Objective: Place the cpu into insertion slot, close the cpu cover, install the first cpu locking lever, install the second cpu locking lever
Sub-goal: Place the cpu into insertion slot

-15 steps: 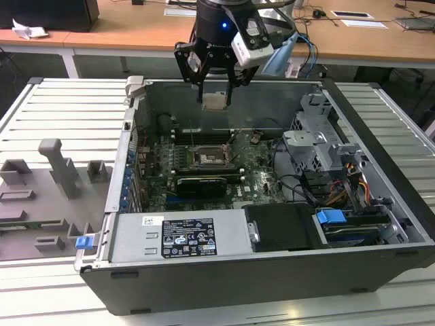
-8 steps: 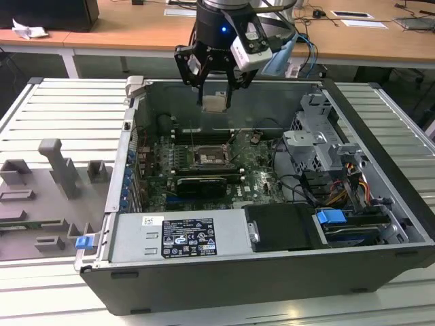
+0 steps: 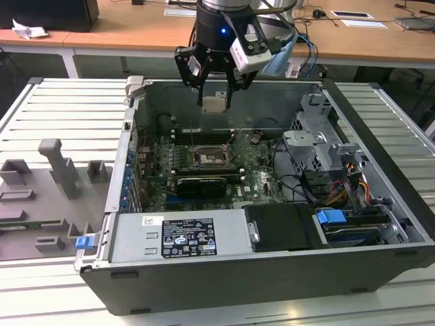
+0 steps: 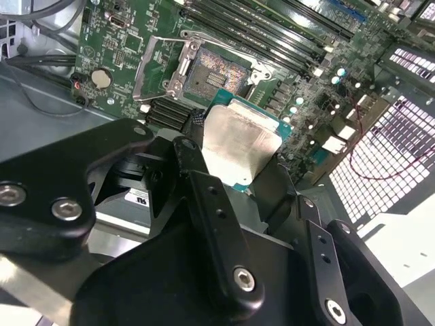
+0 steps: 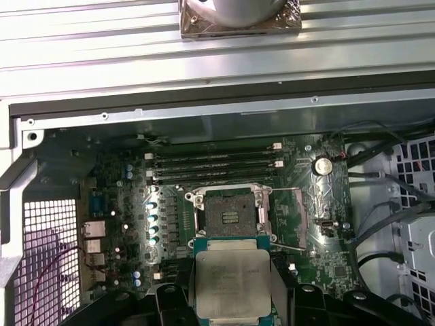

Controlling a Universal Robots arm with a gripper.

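My gripper point(image 3: 216, 92) hangs above the open computer case and is shut on the cpu point(image 3: 216, 102), a flat square chip with a pale metal face. Both wrist views show the cpu point(image 4: 238, 144) point(image 5: 231, 282) clamped at its edges between the black fingers point(image 4: 204, 183). The insertion slot point(image 3: 207, 157) point(image 4: 212, 71) point(image 5: 231, 217) lies open on the green board below, a little nearer the case's front than the chip in the exterior view. The cpu cover point(image 4: 145, 68) stands swung up beside the socket.
Long black memory slots point(image 5: 211, 163) run beside the socket. A black card point(image 3: 200, 183) and a grey power supply point(image 3: 183, 234) sit toward the case's front. A drive cage point(image 3: 319, 142) with cables fills the exterior view's right. Grey fixtures point(image 3: 58, 173) stand outside the case.
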